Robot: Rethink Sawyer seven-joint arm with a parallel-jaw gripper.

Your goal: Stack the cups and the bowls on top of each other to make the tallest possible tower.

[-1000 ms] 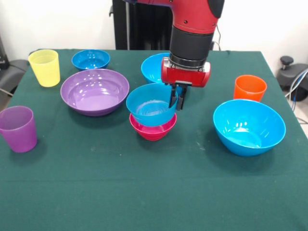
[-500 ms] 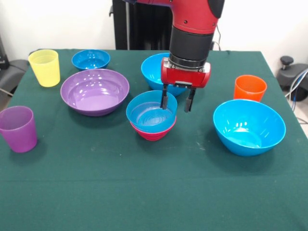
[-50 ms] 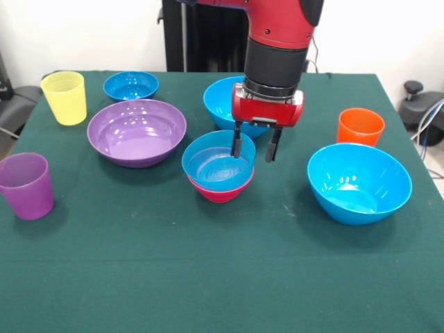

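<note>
Green tablecloth (image 3: 222,277), white wall (image 3: 83,35) behind

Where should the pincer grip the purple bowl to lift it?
Probably the purple bowl by its rim, from above, one finger inside the wall and one outside. It sits upright and is far too wide to span. The near rim is clear of other items.

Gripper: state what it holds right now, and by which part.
Nothing. The gripper is open, its fingers straddling the rim of the blue bowl nested in the magenta bowl.
</note>
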